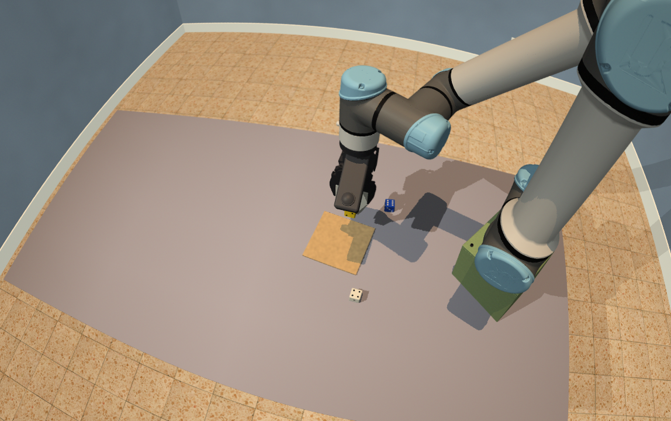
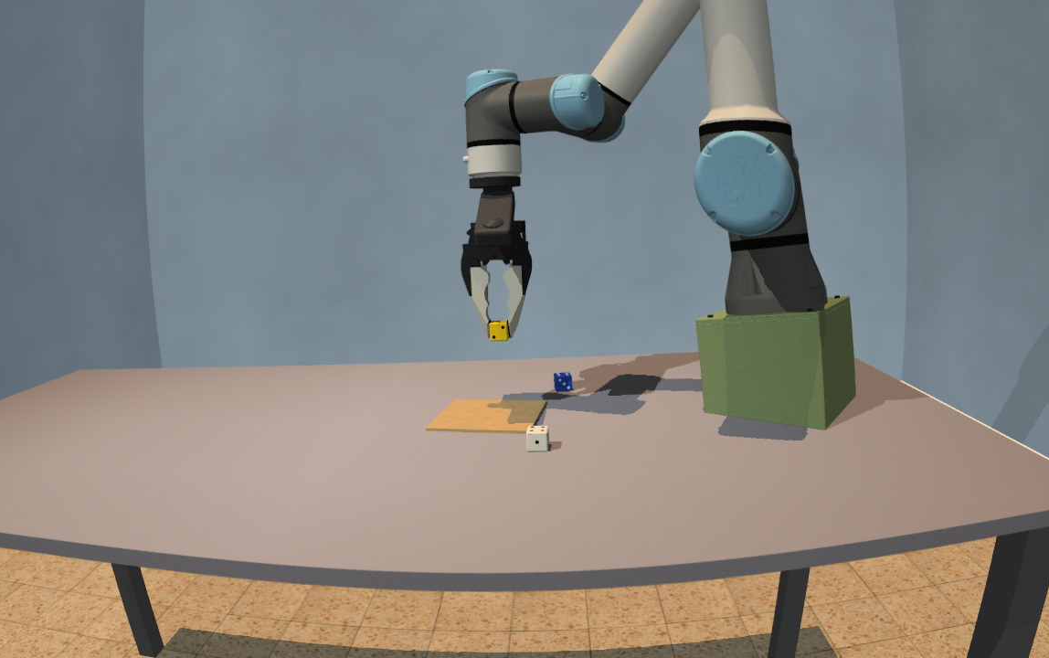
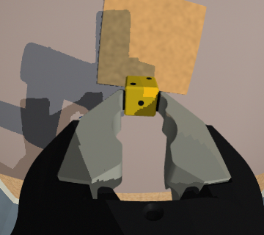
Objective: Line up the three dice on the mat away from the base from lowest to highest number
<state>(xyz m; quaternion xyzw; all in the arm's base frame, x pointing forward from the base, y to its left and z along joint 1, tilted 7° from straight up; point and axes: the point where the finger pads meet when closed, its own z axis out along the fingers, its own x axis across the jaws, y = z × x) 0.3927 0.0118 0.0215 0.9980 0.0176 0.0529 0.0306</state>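
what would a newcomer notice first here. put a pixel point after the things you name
Probably the big arm on its green base [image 1: 476, 272] [image 2: 761, 367], at the right. Next, the yellow die [image 1: 349, 214] [image 2: 498, 330] [image 3: 141, 99], held in the gripper [image 1: 349, 211] [image 2: 498, 329] [image 3: 139, 92] above the table. The orange mat [image 1: 330, 240] [image 2: 471, 415] [image 3: 166, 44] stands out too, between the blue [image 1: 390, 205] [image 2: 563, 381] and white dice [image 1: 355, 294] [image 2: 537, 439].

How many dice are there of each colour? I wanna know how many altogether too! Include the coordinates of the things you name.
Yellow dice: 1 [image 1: 349, 214] [image 2: 498, 330] [image 3: 141, 100], held in the gripper [image 1: 349, 213] [image 2: 498, 329] [image 3: 139, 92]
Blue dice: 1 [image 1: 390, 204] [image 2: 563, 382]
White dice: 1 [image 1: 355, 294] [image 2: 537, 439]
Total: 3 dice
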